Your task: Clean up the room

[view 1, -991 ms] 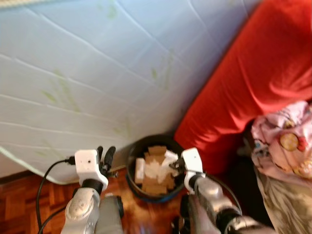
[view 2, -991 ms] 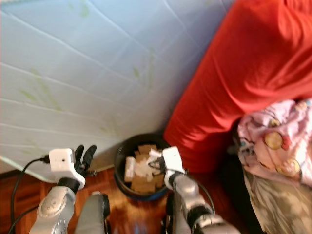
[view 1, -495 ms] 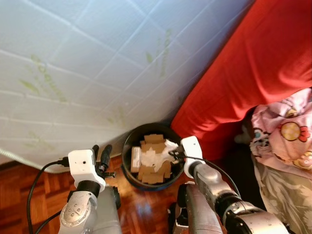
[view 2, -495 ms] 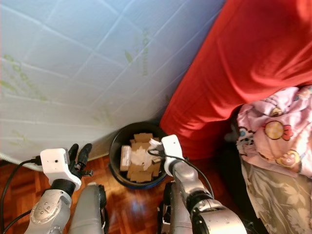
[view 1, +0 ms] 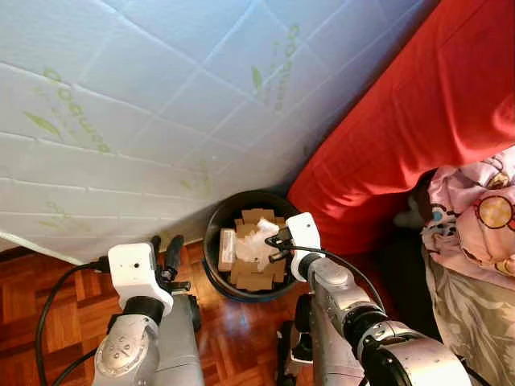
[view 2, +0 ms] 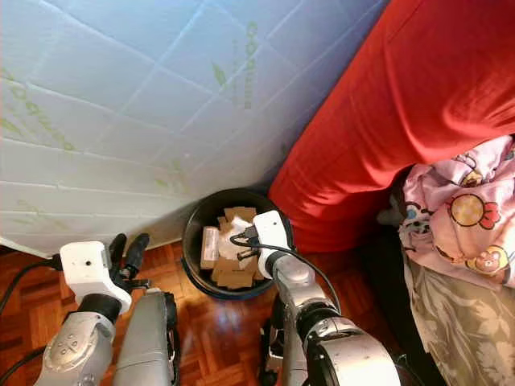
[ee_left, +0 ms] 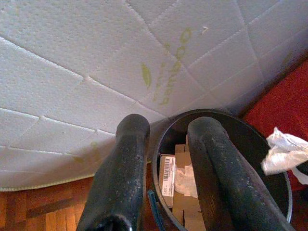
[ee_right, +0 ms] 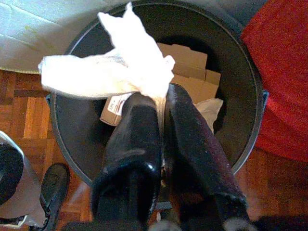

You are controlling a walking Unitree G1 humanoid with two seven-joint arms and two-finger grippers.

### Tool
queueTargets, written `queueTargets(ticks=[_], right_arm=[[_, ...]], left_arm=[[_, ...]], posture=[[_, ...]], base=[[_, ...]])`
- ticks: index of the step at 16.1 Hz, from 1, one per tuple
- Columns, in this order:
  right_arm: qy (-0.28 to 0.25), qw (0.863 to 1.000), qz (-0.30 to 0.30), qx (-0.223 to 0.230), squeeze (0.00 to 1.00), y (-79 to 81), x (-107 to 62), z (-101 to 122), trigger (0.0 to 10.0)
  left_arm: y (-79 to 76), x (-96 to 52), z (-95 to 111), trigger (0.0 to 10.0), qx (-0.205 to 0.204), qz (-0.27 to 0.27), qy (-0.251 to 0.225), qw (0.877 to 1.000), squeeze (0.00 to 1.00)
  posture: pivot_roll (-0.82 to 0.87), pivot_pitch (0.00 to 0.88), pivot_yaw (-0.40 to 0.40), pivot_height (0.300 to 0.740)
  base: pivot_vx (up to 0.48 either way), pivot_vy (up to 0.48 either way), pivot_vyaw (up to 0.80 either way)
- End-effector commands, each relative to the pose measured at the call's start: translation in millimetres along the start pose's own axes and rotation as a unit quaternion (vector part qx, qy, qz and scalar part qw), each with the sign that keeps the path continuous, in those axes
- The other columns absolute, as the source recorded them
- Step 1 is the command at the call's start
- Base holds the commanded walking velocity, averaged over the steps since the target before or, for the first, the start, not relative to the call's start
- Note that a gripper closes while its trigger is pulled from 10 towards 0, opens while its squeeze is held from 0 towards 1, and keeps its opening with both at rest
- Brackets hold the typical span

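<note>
A round black trash bin [view 1: 216, 241] stands on the parquet floor against a white mattress, holding several cardboard pieces [view 1: 256, 280] and paper. My right gripper [view 1: 274, 239] hovers over the bin's right side, shut on a crumpled white tissue [ee_right: 122, 72] that hangs above the bin's opening [ee_right: 86, 130]. My left gripper [view 1: 165, 251] is raised to the left of the bin, open and holding nothing; in its wrist view the bin rim [ee_left: 226, 115] and the tissue [ee_left: 284, 151] lie just ahead of it.
A white quilted mattress [view 1: 145, 104] leans behind the bin. A red-covered sofa [view 1: 418, 121] rises at the right, with a pink patterned cloth [view 1: 475, 213] and a floral fabric [view 1: 475, 322] beside it. Wooden parquet [view 1: 48, 281] lies at the left.
The camera has shifted, so the bin now sits more centred. My right gripper has moved left over the bin's opening, still holding the tissue. The left arm is much as before.
</note>
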State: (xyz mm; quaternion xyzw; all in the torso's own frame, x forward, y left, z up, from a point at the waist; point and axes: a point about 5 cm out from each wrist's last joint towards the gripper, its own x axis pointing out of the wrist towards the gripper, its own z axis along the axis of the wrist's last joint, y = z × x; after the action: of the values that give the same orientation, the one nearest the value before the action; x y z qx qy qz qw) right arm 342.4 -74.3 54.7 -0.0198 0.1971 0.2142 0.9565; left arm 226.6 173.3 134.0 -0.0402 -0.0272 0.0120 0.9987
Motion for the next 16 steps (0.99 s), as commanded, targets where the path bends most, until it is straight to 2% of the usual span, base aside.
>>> queueTargets(ticks=[1, 15, 16], right_arm=[[0.024, 1.000, 0.000, 0.013, 1.00, 3.4, -1.7, -13.2, 10.0], [0.017, 1.000, 0.000, 0.006, 1.00, 7.0, 0.5, -7.9, 10.0], [0.014, 1.000, -0.003, 0.006, 0.74, 5.5, 0.5, -6.6, 10.0]], left_arm=[[1.7, -4.9, -2.3, 10.0, 0.008, 0.007, 0.013, 1.000, 0.00], [3.1, -6.9, -1.8, 10.0, 0.013, 0.008, 0.024, 1.000, 0.00], [2.7, -5.4, -2.8, 10.0, 0.012, 0.006, 0.025, 1.000, 0.00]], posture=[[0.29, 0.433, -0.110, 0.604], [0.29, 0.446, -0.092, 0.604], [0.28, 0.438, -0.093, 0.604]], base=[[0.000, 0.000, 0.00], [0.000, 0.000, 0.00], [0.000, 0.000, 0.00]])
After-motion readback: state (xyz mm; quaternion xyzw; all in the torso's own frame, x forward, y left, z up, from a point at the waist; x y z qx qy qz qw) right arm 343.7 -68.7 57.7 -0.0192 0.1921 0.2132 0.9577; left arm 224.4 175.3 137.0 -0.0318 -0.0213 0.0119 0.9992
